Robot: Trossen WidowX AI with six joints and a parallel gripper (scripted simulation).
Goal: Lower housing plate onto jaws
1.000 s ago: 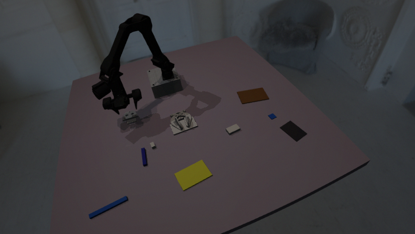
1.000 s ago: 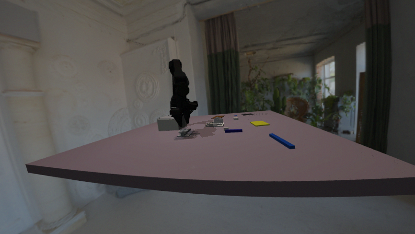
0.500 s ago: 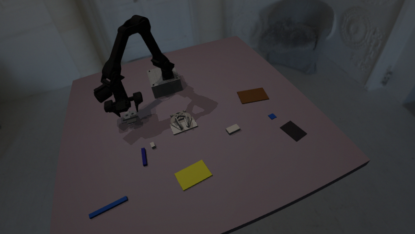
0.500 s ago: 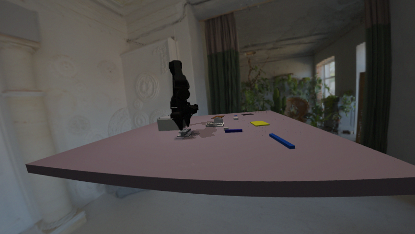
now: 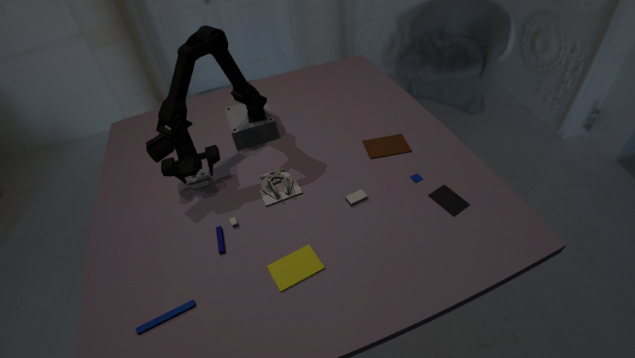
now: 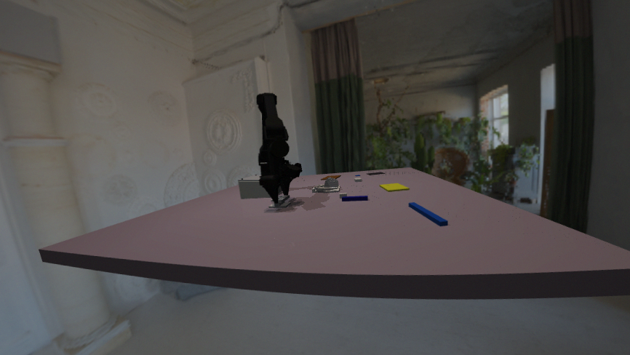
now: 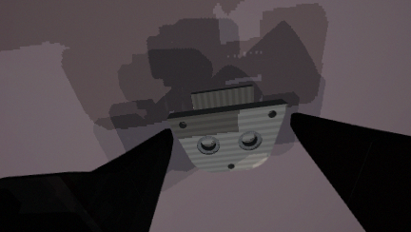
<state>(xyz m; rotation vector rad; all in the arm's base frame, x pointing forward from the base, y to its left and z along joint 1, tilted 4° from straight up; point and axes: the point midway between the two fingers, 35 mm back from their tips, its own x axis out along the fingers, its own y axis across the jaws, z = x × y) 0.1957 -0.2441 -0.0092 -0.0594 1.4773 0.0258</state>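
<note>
The pale housing plate (image 5: pixel 198 178) (image 6: pixel 279 204) (image 7: pixel 229 156) is away from the base, to its left in the top view. The wrist view shows its two ringed holes and three small dark holes. A small ribbed piece (image 7: pixel 223 98) shows at its straight edge. My gripper (image 5: pixel 198 177) (image 6: pixel 281 198) (image 7: pixel 229 126) is open and low, one finger on each side of the plate, holding nothing; whether a fingertip touches it I cannot tell. The pale base (image 5: pixel 268 201) (image 6: pixel 325 191) lies on the table and carries the two jaws (image 5: pixel 272 188) (image 5: pixel 288 186). The jaw stubs are too small to make out.
A small white block (image 5: pixel 234 222) and a dark blue bar (image 5: pixel 220 240) lie nearest the plate. A yellow sheet (image 5: pixel 295 267), a long blue bar (image 5: pixel 166 317), a white block (image 5: pixel 356 197), an orange sheet (image 5: pixel 386 146), a blue square (image 5: pixel 416 178) and a black sheet (image 5: pixel 449 200) lie farther off.
</note>
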